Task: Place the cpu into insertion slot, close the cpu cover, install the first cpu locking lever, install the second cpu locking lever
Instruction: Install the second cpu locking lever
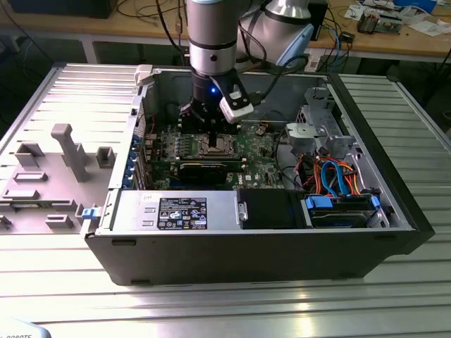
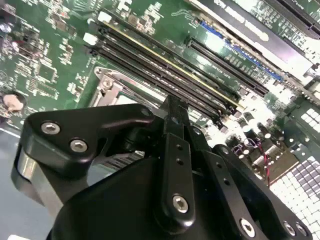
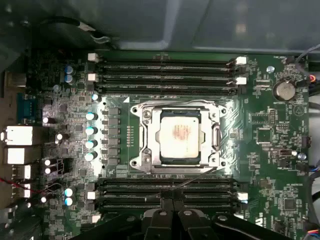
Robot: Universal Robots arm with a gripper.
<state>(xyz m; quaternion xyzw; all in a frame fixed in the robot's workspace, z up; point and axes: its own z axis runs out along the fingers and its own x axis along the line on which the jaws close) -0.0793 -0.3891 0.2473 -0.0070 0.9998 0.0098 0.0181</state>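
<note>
The gripper (image 3: pixel 170 212) hung low inside an open computer case (image 1: pixel 282 246), its two black fingers (image 2: pixel 172 117) pressed together at the tips with nothing between them, poised just above the green board (image 3: pixel 260 165). In the first wrist view the fingertips sat over the bank of long black memory slots (image 3: pixel 165 187) beside the socket; a thin silver lever (image 3: pixel 192 181) ran slantwise from the socket's frame toward them, though whether the tips touched it could not be told.

The cpu (image 3: pixel 180 136) lay flat in the insertion slot (image 3: pixel 146 150) near the middle of the board, its dull silver top (marked with a faint reddish smudge) showing through the square window of the cpu cover (image 3: pixel 216 136), which was down over it. A second bank of memory slots (image 3: pixel 165 75) lined the far side of the socket, and a round coin battery (image 3: pixel 284 90) sat near one corner of the board.

In the exterior view the arm (image 1: pixel 211 35) reached straight down into the case, which lay on its side on a ribbed metal table (image 1: pixel 394 282), with orange and blue cables (image 1: pixel 331 176) bundled toward the exterior view's right end of the case and a grey plastic panel (image 1: pixel 49 176) lying on the table at the exterior view's left.
</note>
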